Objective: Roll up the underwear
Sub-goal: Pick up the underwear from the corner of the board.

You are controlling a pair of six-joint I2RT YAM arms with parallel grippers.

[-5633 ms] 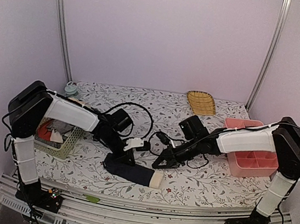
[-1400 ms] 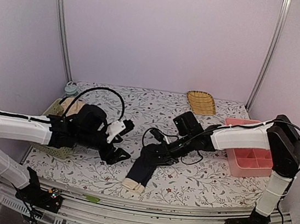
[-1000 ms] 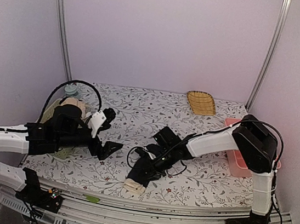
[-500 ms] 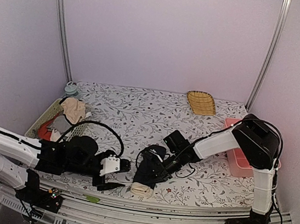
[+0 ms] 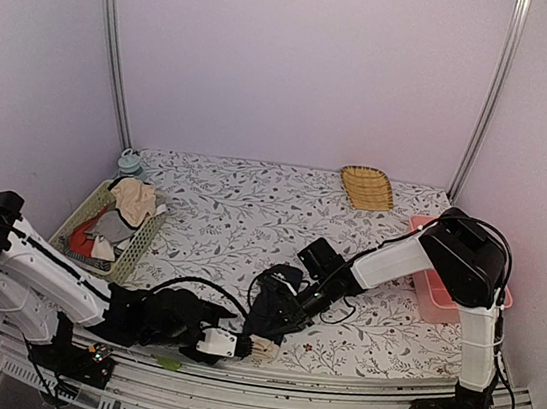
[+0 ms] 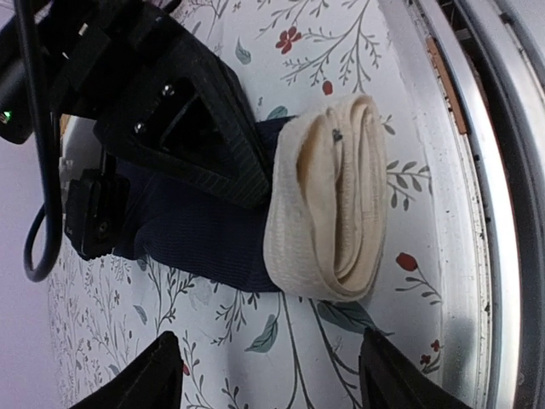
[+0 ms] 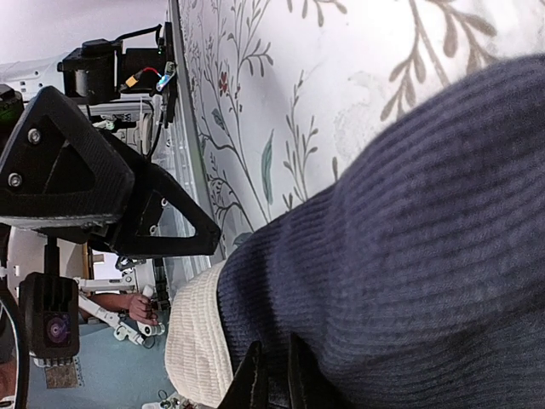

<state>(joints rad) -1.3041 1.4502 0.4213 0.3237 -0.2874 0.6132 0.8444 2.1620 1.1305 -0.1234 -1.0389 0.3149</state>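
Observation:
The underwear [image 5: 261,318] is a dark navy piece with a cream waistband [image 5: 262,347], lying folded lengthwise near the table's front edge. My left gripper [image 5: 243,346] lies low at the front edge, just left of the band. In the left wrist view it [image 6: 271,339] stands open, and the folded cream band [image 6: 332,204] lies just ahead of the fingertips without touching them. My right gripper [image 5: 287,305] rests on the navy cloth's lower part. In the right wrist view its thin tips [image 7: 274,379] are pinched together in the ribbed navy cloth [image 7: 426,213].
A green basket [image 5: 137,247] of loose clothes stands at the left. A pink compartment tray [image 5: 441,309] sits at the right and a yellow woven dish [image 5: 366,189] at the back. The metal front rail [image 5: 351,384] runs right beside the cream band.
The left arm swung from the basket side down to the front edge and brought its gripper to the cream band, jaws narrowing. The right gripper drew the cloth forward and tightened on it.

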